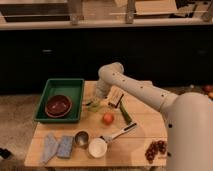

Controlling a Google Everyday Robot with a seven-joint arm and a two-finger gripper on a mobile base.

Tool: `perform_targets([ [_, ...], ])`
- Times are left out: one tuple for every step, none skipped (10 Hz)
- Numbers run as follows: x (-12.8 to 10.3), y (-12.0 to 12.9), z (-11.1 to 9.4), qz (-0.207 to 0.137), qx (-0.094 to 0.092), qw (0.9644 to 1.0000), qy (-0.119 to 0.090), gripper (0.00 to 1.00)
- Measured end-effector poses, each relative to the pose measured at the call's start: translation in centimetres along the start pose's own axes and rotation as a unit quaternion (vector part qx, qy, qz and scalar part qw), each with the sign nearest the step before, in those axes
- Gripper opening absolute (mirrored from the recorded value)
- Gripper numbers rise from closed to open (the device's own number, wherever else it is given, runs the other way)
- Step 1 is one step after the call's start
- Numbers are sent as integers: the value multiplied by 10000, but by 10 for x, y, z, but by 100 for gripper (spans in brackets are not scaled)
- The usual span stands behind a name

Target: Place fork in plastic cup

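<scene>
The gripper (94, 101) hangs low over the table (135, 146), tray (64, 82) just left of it, orange (108, 118) near its right; jaws' state: cannot tell.

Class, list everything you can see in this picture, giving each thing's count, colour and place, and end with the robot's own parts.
table: one, light wood, centre
tray: one, green, table's rear left
bowl: one, dark red, in the tray
flat pads: two, blue-grey, front left
metal cup: one, silver, right of the pads
scoop: one, white, front centre
round fruit: one, orange, mid-table
long vegetable: one, dark green, right of the fruit
grapes: one bunch, dark red, front right
packet: one, pale, behind the fruit
arm: one, white, reaching from the right
gripper: one, low beside the tray's right edge
</scene>
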Motion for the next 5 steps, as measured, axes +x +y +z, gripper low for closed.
perform_targets([
  [-1,0,0,-17,-3,10000,-10,80],
  [-1,0,-1,-29,-1,10000,-17,80],
  [-1,0,-1,-41,-3,10000,-22,80],
  [-1,0,-2,-48,-3,10000,-27,80],
  [0,0,-2,-58,-3,10000,-33,80],
])
